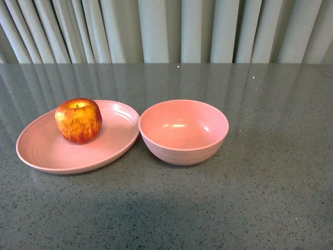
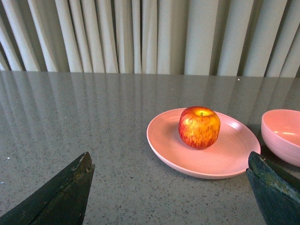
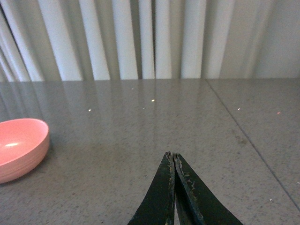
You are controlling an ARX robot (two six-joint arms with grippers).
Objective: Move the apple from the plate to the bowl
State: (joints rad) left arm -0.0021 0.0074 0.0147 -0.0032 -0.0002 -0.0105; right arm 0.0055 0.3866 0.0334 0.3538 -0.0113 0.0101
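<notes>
A glossy red apple (image 1: pixel 78 120) with yellow streaks stands upright on the shallow pink plate (image 1: pixel 41 148), at the table's left. The deep pink bowl (image 1: pixel 183 132) sits right beside the plate, its rim nearly touching the plate's, and holds nothing. Neither arm shows in the front view. In the left wrist view my left gripper (image 2: pixel 171 161) is open wide, short of the plate (image 2: pixel 220 161), with the apple (image 2: pixel 198 127) beyond the gap and the bowl (image 2: pixel 283 136) off to one side. My right gripper (image 3: pixel 172 154) is shut on nothing, over bare table, well away from the bowl (image 3: pixel 18 152).
The grey speckled table (image 1: pixel 260 198) runs back to a pale pleated curtain (image 1: pixel 166 31). A seam line crosses the tabletop (image 3: pixel 243 136) in the right wrist view.
</notes>
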